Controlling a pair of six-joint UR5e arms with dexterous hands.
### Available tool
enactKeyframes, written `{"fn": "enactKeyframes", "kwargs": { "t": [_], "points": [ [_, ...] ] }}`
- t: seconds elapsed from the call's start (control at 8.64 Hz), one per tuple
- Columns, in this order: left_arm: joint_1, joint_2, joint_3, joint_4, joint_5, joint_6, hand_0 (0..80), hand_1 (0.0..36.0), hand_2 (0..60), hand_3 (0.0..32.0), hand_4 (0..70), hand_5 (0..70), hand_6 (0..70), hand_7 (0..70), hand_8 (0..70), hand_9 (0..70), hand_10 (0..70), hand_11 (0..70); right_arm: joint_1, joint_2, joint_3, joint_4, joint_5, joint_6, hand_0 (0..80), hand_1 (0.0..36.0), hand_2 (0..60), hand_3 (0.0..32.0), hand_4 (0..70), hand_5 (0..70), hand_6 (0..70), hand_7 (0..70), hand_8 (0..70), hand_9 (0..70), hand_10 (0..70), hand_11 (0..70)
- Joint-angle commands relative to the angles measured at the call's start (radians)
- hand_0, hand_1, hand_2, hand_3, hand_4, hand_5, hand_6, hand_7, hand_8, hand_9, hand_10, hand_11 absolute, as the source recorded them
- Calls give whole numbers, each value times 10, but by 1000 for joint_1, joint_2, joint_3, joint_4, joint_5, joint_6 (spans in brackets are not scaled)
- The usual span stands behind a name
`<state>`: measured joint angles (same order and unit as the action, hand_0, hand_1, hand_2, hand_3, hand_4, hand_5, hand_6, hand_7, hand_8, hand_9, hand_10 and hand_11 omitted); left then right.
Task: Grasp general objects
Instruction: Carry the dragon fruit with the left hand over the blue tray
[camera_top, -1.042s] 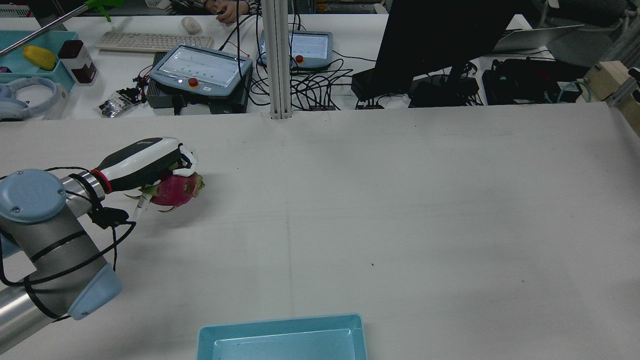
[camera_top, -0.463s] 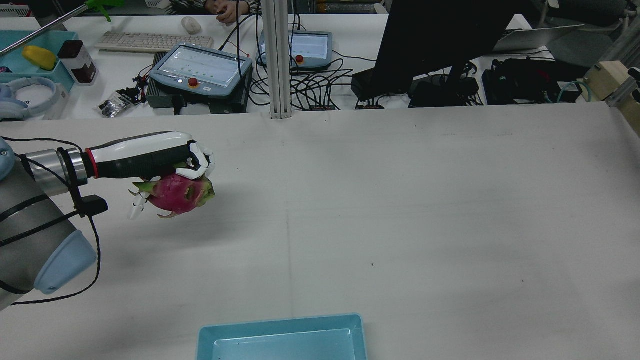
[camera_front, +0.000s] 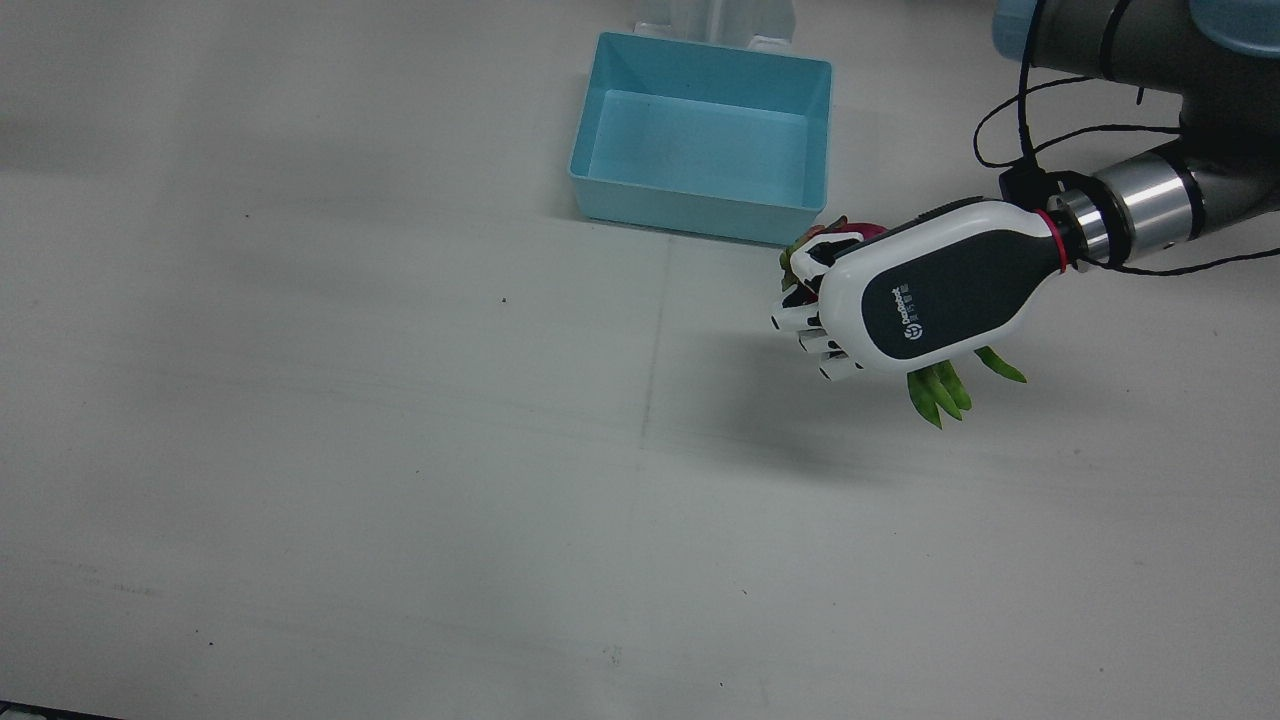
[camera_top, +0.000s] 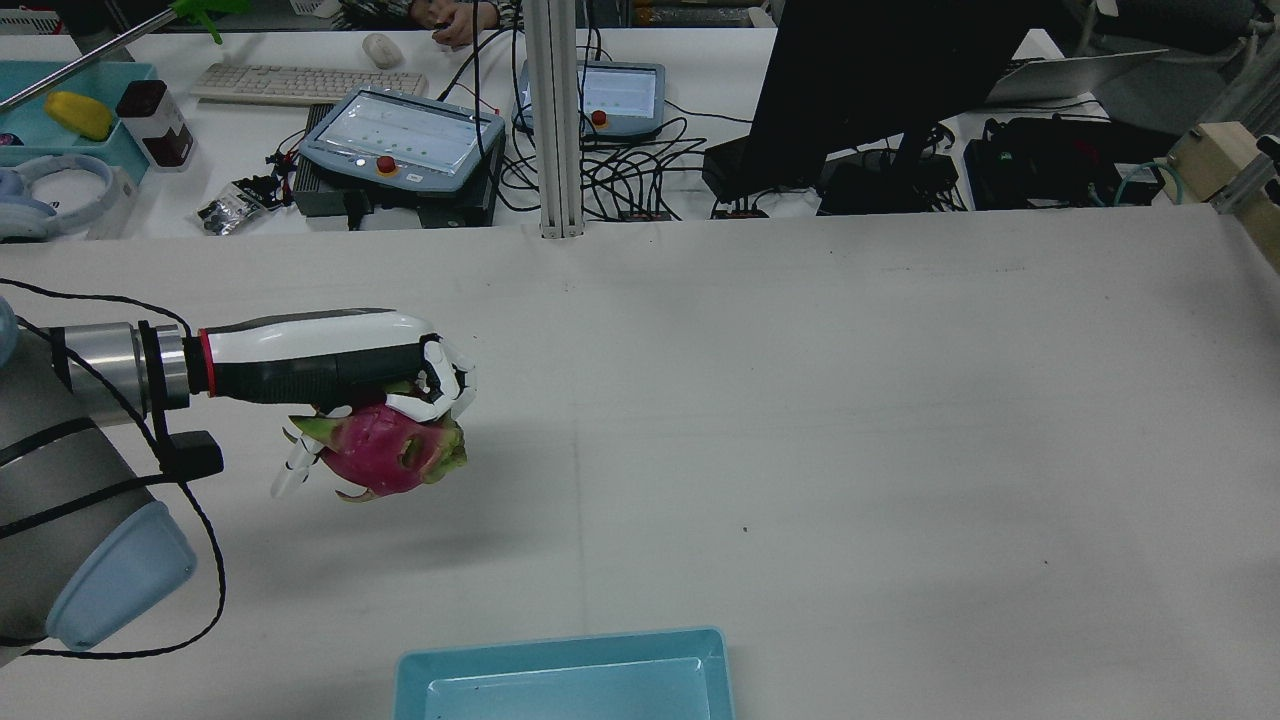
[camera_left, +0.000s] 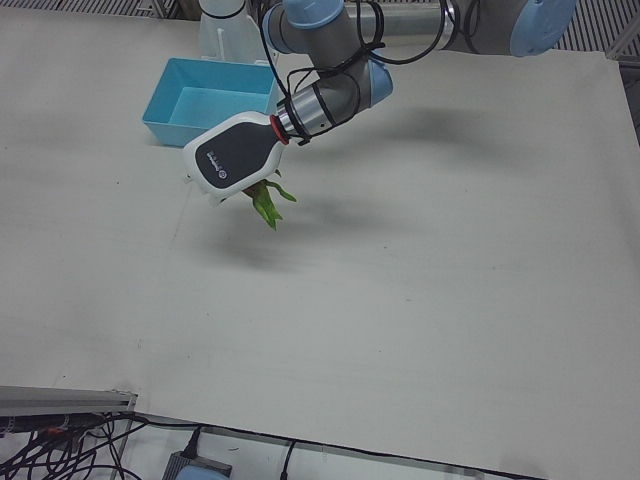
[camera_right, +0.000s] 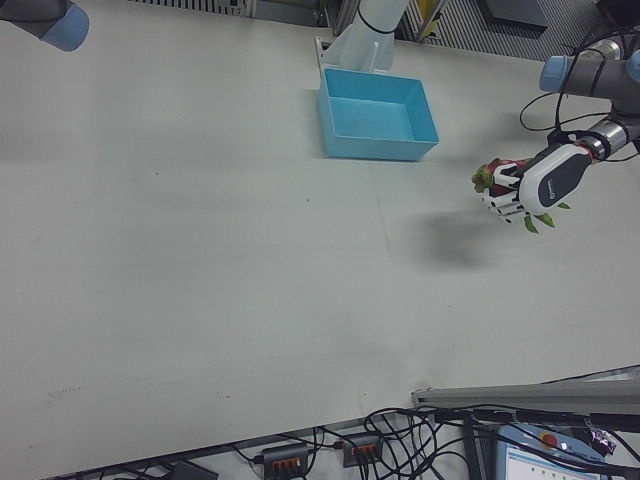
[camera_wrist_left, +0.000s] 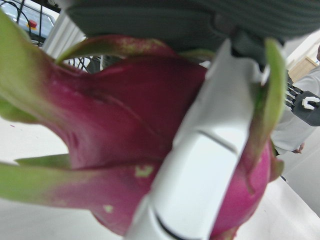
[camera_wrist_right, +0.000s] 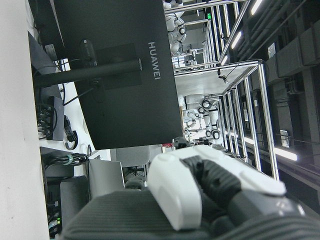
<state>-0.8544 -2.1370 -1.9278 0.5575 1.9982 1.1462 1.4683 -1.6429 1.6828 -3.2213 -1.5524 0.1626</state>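
My left hand (camera_top: 330, 365) is shut on a pink dragon fruit (camera_top: 385, 455) with green scales and holds it above the white table, its shadow below it. The hand also shows in the front view (camera_front: 930, 295), the left-front view (camera_left: 230, 158) and the right-front view (camera_right: 545, 180). There the fruit is mostly hidden under the hand; its green leaves (camera_front: 940, 390) stick out. The left hand view is filled by the fruit (camera_wrist_left: 125, 125) with a white finger (camera_wrist_left: 200, 165) across it. The right hand view shows only part of my right hand (camera_wrist_right: 175, 192), far from the fruit.
A light blue tray (camera_front: 700, 215) stands at the robot's edge of the table, a short way from the held fruit; it also shows in the rear view (camera_top: 560, 650). Beyond the table's far edge are teach pendants (camera_top: 400, 140), cables and a monitor (camera_top: 880, 80).
My left hand has lifted the dragon fruit off the table and carried it rightwards and nearer in the rear view, towards the table's middle. The grip has stayed shut.
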Motion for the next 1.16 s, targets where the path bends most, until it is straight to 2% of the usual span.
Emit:
{"fn": "enactKeyframes", "kwargs": {
  "t": [0.0, 0.23, 0.46, 0.58, 0.69, 0.81, 0.93, 1.04],
  "points": [
    [180, -93, -53, 123, 5, 0, 788, 313, 600, 0, 700, 700, 700, 700, 700, 700, 700, 700, 0, 0, 0, 0, 0, 0, 0, 0, 0, 0, 0, 0, 0, 0, 0, 0, 0, 0],
    [236, -145, -56, 180, 8, 1, 793, 317, 600, 0, 700, 700, 700, 700, 700, 700, 700, 700, 0, 0, 0, 0, 0, 0, 0, 0, 0, 0, 0, 0, 0, 0, 0, 0, 0, 0],
    [244, -147, -100, 220, 19, 1, 795, 320, 600, 0, 700, 700, 700, 700, 700, 700, 700, 700, 1, 0, 0, 0, 0, 0, 0, 0, 0, 0, 0, 0, 0, 0, 0, 0, 0, 0],
    [245, -140, -146, 260, 61, 1, 800, 331, 600, 0, 700, 700, 700, 700, 700, 700, 700, 700, 1, 0, 0, 0, 0, 0, 0, 0, 0, 0, 0, 0, 0, 0, 0, 0, 0, 0],
    [248, -120, -204, 303, 63, 1, 800, 359, 600, 0, 700, 700, 700, 700, 700, 700, 700, 700, 1, 0, 0, 0, 0, 0, 0, 0, 0, 0, 0, 0, 0, 0, 0, 0, 0, 0],
    [252, -113, -239, 338, 63, 1, 800, 317, 449, 0, 700, 700, 700, 700, 700, 700, 700, 700, 0, 0, 0, 0, 0, 0, 0, 0, 0, 0, 0, 0, 0, 0, 0, 0, 0, 0],
    [253, -113, -243, 360, 63, 1, 800, 223, 198, 0, 700, 700, 700, 700, 694, 700, 663, 700, 0, 0, 0, 0, 0, 0, 0, 0, 0, 0, 0, 0, 0, 0, 0, 0, 0, 0],
    [264, -115, -243, 375, 63, 0, 612, 104, 0, 0, 582, 700, 378, 666, 440, 500, 361, 512, 1, 0, 0, 0, 0, 0, 0, 0, 0, 0, 0, 0, 0, 0, 0, 0, 0, 0]
  ]
}}
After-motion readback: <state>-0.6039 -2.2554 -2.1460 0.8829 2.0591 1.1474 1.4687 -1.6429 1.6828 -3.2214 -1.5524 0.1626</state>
